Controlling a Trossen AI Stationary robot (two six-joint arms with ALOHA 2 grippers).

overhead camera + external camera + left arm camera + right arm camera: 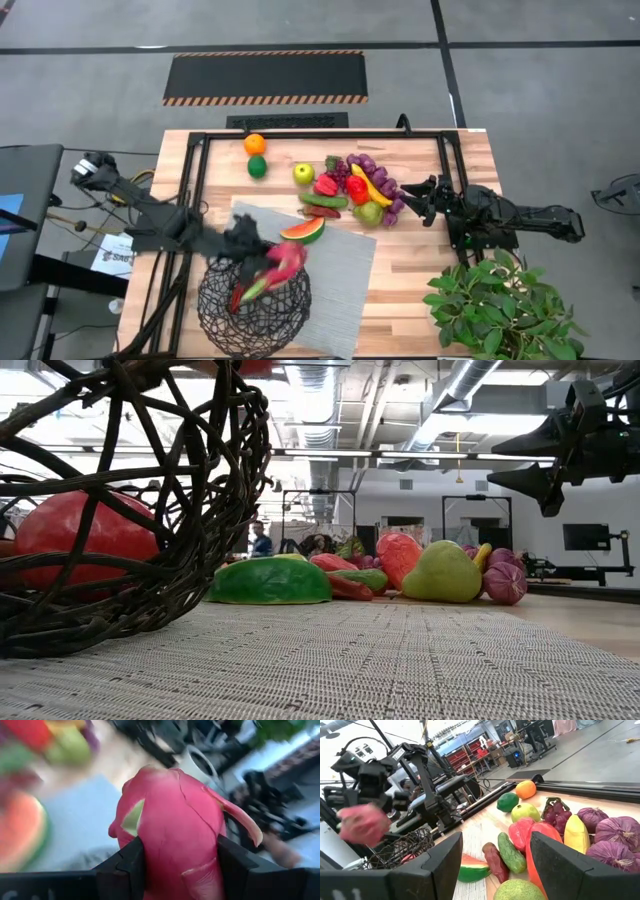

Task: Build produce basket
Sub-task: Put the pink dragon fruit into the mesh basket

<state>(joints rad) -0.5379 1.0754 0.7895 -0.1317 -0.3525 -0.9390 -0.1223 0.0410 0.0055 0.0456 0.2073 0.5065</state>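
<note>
bright overhead light, left wrist view (motion-blurred)

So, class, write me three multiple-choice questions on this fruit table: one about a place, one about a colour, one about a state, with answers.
1. Where does the watermelon slice lie?
A. on the grey mat
B. inside the basket
C. under the leafy plant

2. What colour is the fruit in the left claw?
A. yellow
B. pink
C. blue

3. How is the right claw?
A. shut on the banana
B. shut on a cucumber
C. open, holding nothing

Answers:
1 A: the high view shows the slice on the mat's edge nearest the fruit pile, apart from the basket.
2 B: the left wrist view shows a pink dragon fruit clamped between the dark fingers.
3 C: the right wrist view shows its fingers spread wide with only table and produce beyond.
</note>
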